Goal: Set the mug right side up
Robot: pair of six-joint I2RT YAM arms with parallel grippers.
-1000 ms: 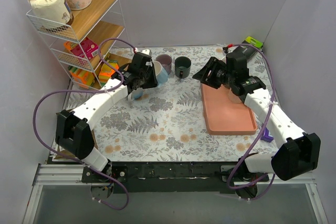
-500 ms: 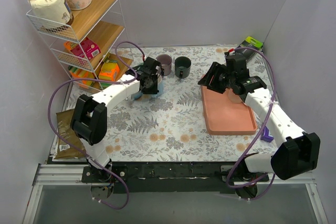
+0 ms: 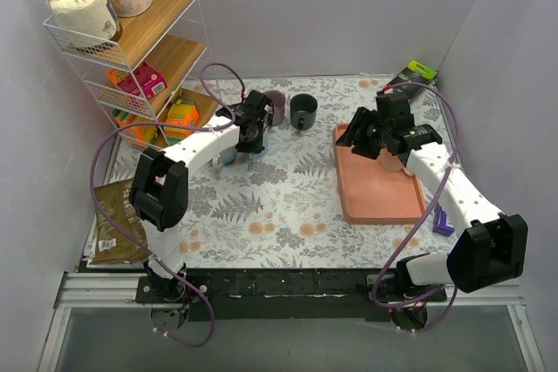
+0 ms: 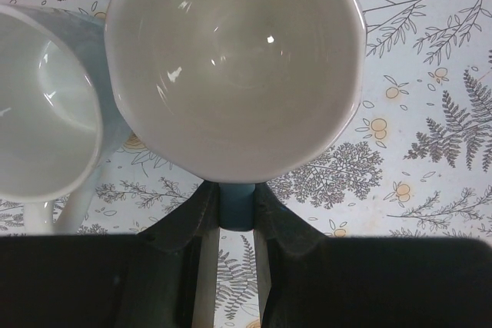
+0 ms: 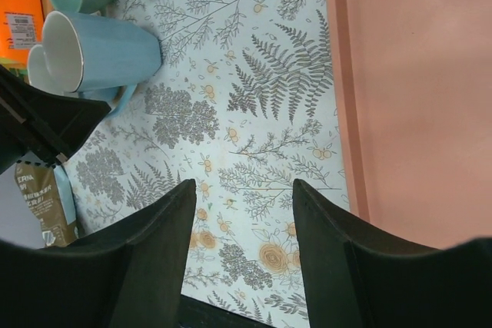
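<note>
Clenched on the handle (image 4: pixel 235 214) of the blue mug (image 4: pixel 234 67), centre frame: left gripper (image 4: pixel 234 193), likely for rolling its mouth upward. Spread empty, right of centre: right gripper (image 5: pixel 241 247).

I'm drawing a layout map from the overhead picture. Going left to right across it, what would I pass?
Wire shelf → purple mug → dark green mug → pink tray
</note>
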